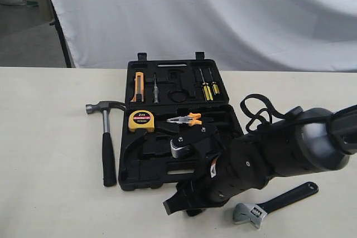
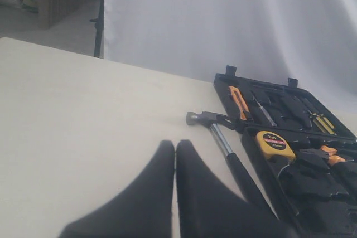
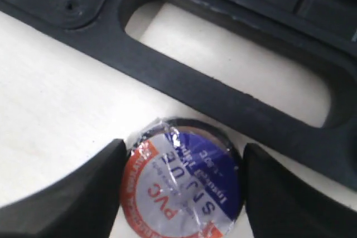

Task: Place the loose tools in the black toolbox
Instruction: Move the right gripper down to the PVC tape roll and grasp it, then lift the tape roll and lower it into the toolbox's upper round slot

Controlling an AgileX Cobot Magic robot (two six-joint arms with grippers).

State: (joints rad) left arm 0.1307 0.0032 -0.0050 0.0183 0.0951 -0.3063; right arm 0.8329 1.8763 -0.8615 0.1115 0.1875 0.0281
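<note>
The black tape roll [image 3: 181, 188] with its blue, white and red label lies flat on the table beside the slot handle of the black toolbox [image 3: 223, 98]. My right gripper [image 3: 184, 157] has one finger against each side of the roll. In the exterior view the right arm hides the roll, and that gripper [image 1: 188, 207] is down at the front edge of the open toolbox [image 1: 167, 68]. The claw hammer [image 1: 106, 143] lies left of the case. To the right of the case lies the adjustable wrench [image 1: 273, 202]. My left gripper [image 2: 175, 144] hangs shut and empty above bare table, short of the hammer [image 2: 223, 143].
A yellow tape measure [image 1: 141, 120] and orange-handled pliers [image 1: 186, 119] sit in the near half of the case. Screwdrivers [image 1: 207, 90] and an orange knife [image 1: 138, 86] are in the far half. A black cable [image 1: 256, 110] loops beside the right arm. White cloth hangs behind the table.
</note>
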